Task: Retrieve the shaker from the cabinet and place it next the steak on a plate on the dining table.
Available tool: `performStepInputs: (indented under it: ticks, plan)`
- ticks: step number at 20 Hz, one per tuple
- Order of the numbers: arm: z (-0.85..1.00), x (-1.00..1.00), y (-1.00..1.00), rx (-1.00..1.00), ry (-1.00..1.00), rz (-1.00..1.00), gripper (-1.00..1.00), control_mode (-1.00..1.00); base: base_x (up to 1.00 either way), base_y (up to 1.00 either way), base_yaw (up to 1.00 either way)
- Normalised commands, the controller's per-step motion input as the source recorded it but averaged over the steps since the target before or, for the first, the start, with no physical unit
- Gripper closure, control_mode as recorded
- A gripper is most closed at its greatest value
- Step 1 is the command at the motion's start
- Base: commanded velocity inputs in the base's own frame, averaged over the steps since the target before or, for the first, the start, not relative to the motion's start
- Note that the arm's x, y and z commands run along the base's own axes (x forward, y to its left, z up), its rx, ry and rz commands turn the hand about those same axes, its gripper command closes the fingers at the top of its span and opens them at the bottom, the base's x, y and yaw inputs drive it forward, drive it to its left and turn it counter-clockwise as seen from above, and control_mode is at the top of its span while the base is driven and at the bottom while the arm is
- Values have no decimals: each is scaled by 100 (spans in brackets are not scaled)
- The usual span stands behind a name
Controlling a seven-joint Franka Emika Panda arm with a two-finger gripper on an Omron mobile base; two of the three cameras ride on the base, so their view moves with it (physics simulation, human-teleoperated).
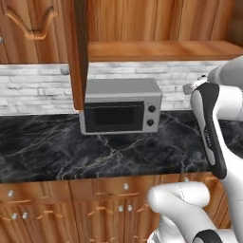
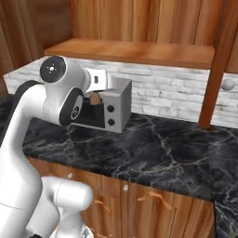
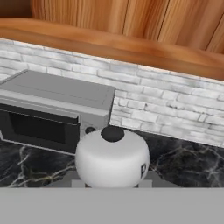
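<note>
At lower centre of hand view: shaker [image 3: 112, 157] pinched upright in closed gripper [image 2: 95, 95], below cabinet [image 1: 161, 50] shelf, near microwave [image 1: 118, 107]. Prob. kept upright and clear of counter [image 1: 57, 147] for transport.

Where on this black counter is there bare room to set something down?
The counter is bare in front of the microwave and to both sides of it. In the right base view, a wide open stretch runs from the microwave to the cabinet door.
</note>
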Motion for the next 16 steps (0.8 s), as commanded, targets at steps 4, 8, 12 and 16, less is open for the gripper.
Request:
performStepInputs:
  ticks: [4, 8, 12, 16]
  plan:
    - [0, 0, 0, 0, 0, 0, 100, 100, -55, 0, 55]
    - [0, 0, 0, 0, 0, 0, 100, 100, -55, 0, 77]
    - [0, 0, 0, 0, 0, 0, 100, 100, -56, 0, 82]
    - [0, 0, 0, 0, 0, 0, 100, 100, -52, 0, 83]
